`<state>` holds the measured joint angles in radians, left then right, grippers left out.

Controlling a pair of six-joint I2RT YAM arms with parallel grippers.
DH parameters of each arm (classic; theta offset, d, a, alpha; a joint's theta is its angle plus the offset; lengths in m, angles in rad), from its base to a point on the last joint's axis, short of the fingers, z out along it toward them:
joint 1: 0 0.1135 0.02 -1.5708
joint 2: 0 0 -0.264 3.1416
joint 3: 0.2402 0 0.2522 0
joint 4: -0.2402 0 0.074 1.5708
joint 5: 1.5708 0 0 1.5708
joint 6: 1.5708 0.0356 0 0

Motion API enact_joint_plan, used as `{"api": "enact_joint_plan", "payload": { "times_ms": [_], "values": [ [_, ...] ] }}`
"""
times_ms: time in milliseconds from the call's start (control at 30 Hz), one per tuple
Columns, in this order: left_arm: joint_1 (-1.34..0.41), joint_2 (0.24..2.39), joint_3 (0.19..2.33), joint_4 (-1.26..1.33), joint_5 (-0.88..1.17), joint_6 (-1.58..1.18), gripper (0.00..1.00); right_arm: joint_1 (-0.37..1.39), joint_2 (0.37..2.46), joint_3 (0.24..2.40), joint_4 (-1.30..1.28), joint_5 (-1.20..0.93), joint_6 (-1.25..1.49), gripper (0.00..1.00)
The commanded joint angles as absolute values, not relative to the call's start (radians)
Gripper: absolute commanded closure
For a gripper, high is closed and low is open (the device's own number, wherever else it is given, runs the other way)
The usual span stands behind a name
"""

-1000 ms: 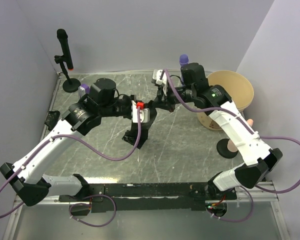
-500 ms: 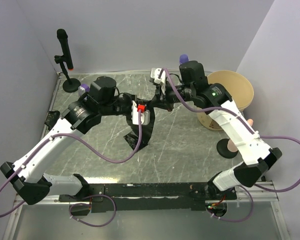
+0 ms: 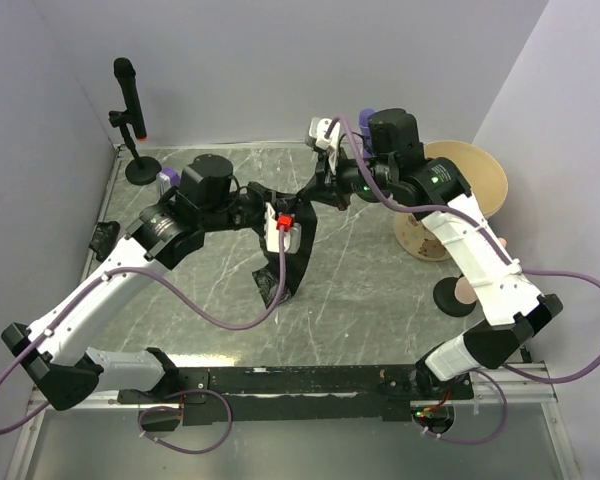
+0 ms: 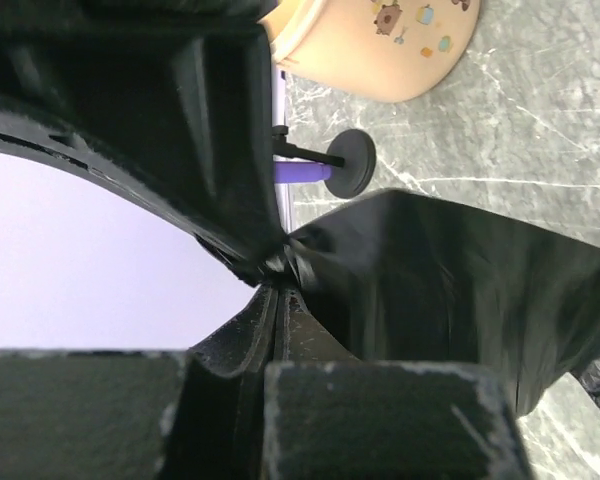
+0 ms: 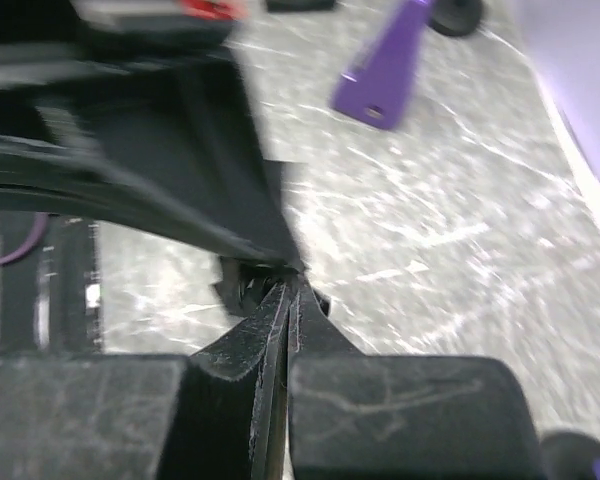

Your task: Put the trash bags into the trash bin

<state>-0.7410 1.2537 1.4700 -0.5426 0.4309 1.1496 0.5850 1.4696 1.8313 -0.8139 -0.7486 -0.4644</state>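
One black trash bag [image 3: 285, 262] hangs over the middle of the table, stretched between both grippers, its lower end reaching down toward the tabletop. My left gripper [image 3: 292, 214] is shut on the bag's top edge; in the left wrist view the film [image 4: 460, 290] fans out from the pinched tips [image 4: 278, 282]. My right gripper [image 3: 316, 190] is shut on the same edge from the right, and the right wrist view shows its tips [image 5: 291, 276] clamping black film [image 5: 195, 170]. The tan trash bin [image 3: 492, 172] stands upright at the back right, apart from the bag, and is also seen as the trash bin [image 4: 380, 45].
A microphone on a stand [image 3: 128, 95] with a round base [image 3: 143, 170] is at the back left. Another round black base [image 3: 452, 296] sits in front of the bin. A small dark crumpled piece [image 3: 104, 237] lies at the left table edge. Walls close three sides.
The right gripper has moved up and back with its edge of the bag. The bag has spread wider between the grippers and hangs longer below them.
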Motion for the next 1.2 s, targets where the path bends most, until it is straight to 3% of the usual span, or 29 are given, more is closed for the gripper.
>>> {"api": "enact_joint_plan", "payload": {
  "times_ms": [0, 100, 267, 533, 600, 700, 833, 1000, 1167],
  "values": [
    [-0.756, 1.191, 1.442, -0.520, 0.480, 1.147, 0.99, 0.574, 1.499, 1.842, -0.767, -0.632, -0.469, 1.00],
    [-0.761, 1.190, 1.451, -0.393, 0.460, 1.121, 0.99, 0.590, 1.494, 1.818, -0.836, -0.742, -0.483, 1.00],
    [-0.755, 1.258, 1.482, -0.462, 0.385, 1.149, 0.99, 0.617, 1.451, 1.861, -0.833, -0.988, -0.491, 1.00],
    [-0.753, 1.200, 1.463, -0.520, 0.477, 1.134, 0.99, 0.575, 1.528, 1.832, -0.794, -0.644, -0.448, 1.00],
    [-0.753, 1.207, 1.503, -0.482, 0.494, 1.100, 0.99, 0.575, 1.516, 1.813, -0.816, -0.691, -0.449, 1.00],
    [-0.752, 1.245, 1.543, -0.456, 0.483, 1.075, 0.99, 0.575, 1.465, 1.805, -0.812, -0.924, -0.474, 1.00],
    [-0.749, 1.270, 1.496, -0.494, 0.463, 1.094, 0.99, 0.546, 1.445, 1.848, -0.677, -1.071, -0.332, 1.00],
    [-0.759, 1.249, 1.485, -0.583, 0.483, 1.177, 0.99, 0.525, 1.499, 1.836, -0.716, -0.786, -0.333, 1.00],
    [-0.762, 1.293, 1.535, -0.460, 0.407, 1.207, 0.99, 0.572, 1.474, 1.822, -0.876, -0.868, -0.474, 1.00]
  ]
}}
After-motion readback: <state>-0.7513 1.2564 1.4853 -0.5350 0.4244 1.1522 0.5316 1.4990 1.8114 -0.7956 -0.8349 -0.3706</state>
